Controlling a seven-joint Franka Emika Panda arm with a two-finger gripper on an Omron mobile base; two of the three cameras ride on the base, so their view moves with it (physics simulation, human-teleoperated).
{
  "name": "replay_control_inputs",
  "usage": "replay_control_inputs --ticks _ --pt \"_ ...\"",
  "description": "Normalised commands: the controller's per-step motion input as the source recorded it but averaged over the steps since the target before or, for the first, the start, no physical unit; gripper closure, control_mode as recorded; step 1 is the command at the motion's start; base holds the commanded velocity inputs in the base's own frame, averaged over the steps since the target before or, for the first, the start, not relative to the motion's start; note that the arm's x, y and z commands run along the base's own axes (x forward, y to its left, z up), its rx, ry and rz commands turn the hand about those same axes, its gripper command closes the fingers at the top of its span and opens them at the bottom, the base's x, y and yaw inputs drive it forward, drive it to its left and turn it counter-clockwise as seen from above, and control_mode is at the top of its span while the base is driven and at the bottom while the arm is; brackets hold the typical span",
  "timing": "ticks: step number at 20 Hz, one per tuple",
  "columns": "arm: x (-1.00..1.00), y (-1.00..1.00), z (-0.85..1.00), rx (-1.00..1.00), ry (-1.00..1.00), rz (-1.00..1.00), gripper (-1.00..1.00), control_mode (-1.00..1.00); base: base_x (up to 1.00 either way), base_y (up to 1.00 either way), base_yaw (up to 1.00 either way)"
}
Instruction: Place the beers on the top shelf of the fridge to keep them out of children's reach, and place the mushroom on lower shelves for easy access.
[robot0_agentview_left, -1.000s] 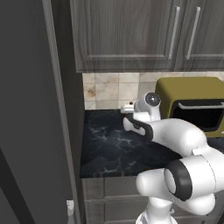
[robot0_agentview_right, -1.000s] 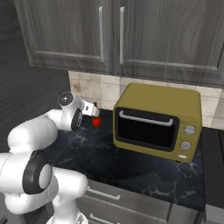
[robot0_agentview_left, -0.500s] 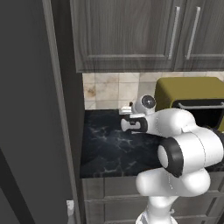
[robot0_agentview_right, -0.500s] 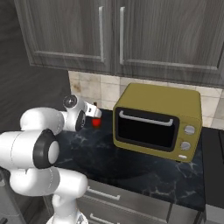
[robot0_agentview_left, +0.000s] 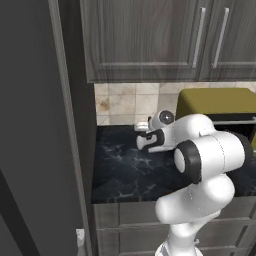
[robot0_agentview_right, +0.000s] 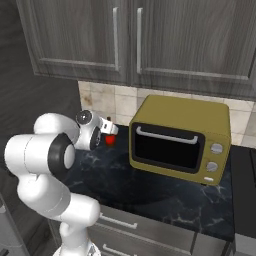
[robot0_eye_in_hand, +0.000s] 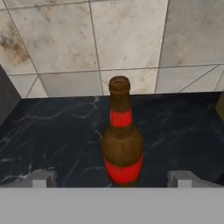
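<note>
end effector (robot0_eye_in_hand: 112, 179): jaws spread fully wide, holding nothing, tips set low either side of the bottle, ready to close on it
bottle (robot0_eye_in_hand: 122, 136): brown with red label, upright on the table (robot0_eye_in_hand: 52, 131), dead ahead between the tips, just beyond them
wall (robot0_eye_in_hand: 127, 39): tiled, close behind the bottle, limiting the reach

The brown glass bottle with red label (robot0_eye_in_hand: 122, 144) stands upright between the wide-open claw (robot0_eye_in_hand: 112, 178) fingers, bare dark marble table (robot0_eye_in_hand: 52, 127) either side, tiled wall (robot0_eye_in_hand: 127, 39) close behind, olive-yellow toaster oven (robot0_agentview_right: 181, 140) crowding the right.
</note>
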Motion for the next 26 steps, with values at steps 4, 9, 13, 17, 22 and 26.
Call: replay_control_inputs --ticks 4,9,13,17,22,26 --pt "0.27 0.00 -0.09 0.00 0.00 0.00 -1.00 -1.00 0.00 0.00 0.00" --pt "0.26 0.00 -0.08 0.00 0.00 0.00 -1.00 -1.00 0.00 0.00 0.00" --pt "0.26 0.00 -0.08 0.00 0.00 0.00 -1.00 -1.00 0.00 0.00 0.00" --pt "0.26 0.00 -0.09 0.00 0.00 0.00 -1.00 -1.00 0.00 0.00 0.00" --pt "0.22 0.00 -0.09 0.00 0.00 0.00 -1.00 -1.00 0.00 0.00 0.00" --pt "0.23 0.00 -0.10 0.00 0.00 0.00 -1.00 -1.00 0.00 0.00 0.00"
